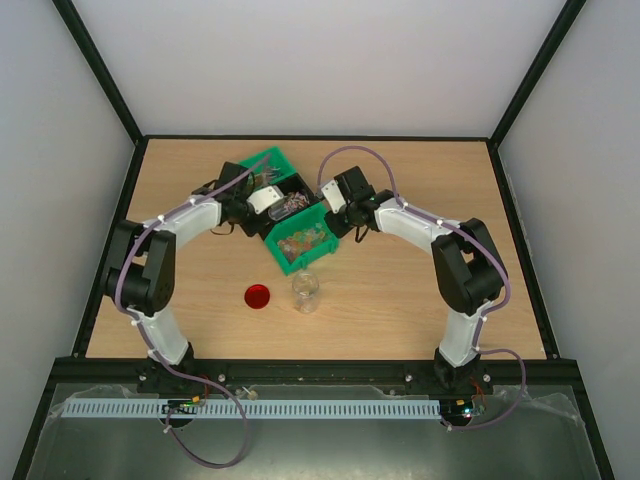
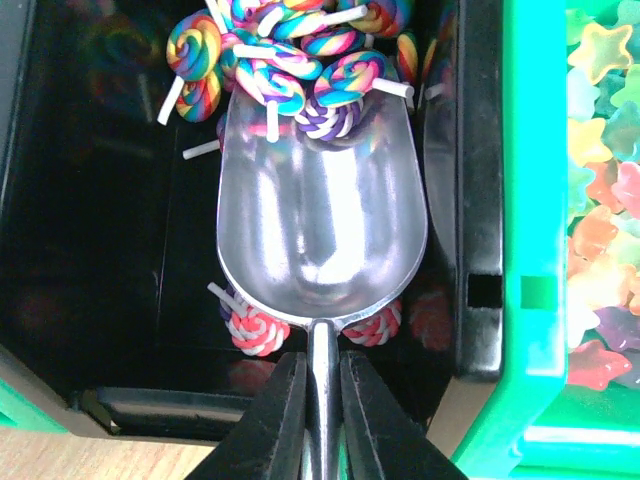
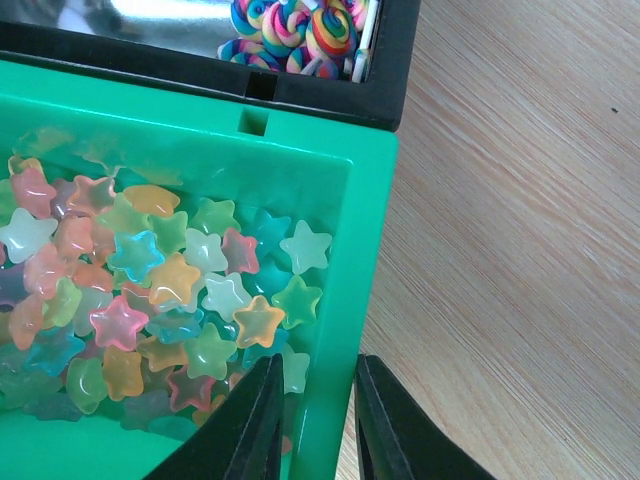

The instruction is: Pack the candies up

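Two ways this could've gone sideways, as far as I could judge. First, the left gripper point(image 2: 322, 365) was clamped tight on the thin handle of the metal scoop point(image 2: 320, 200). The bowl lay low in the black bin point(image 2: 90, 250), empty, with its lip just nosing into the pile of swirl lollipops point(image 2: 345, 85). Pushed further, it might simply have bulldozed them against the far wall, or the sticks could've snagged and flicked a few out. Second, the right gripper point(image 3: 318, 367) sat narrow astride the side wall of the green bin point(image 3: 343, 300), one finger in among the star candies point(image 3: 160, 280) and one outside, looking like a pinch on that wall. It was bracing the green bin, not the black one right beside it, so if those bins weren't locked together the black one could've skidded under the scoop. For the pour, the clear jar point(image 1: 306, 291) looked narrower at the mouth than the scoop and stood upright and unheld near the green bin's near corner, so spills or a knock-over seemed likely. Counts: two arms, three bins (the black one between the green bin and a second green bin point(image 1: 268, 160)), one scoop, one jar, and one red lid point(image 1: 258, 296) lying beside the jar on the table point(image 1: 420, 310). About a dozen lollipops showed in the left wrist view, two tucked under the scoop's heel, none properly in the bowl. Stars ran to dozens, too heaped to count. The jar was too small to tell if it held anything.
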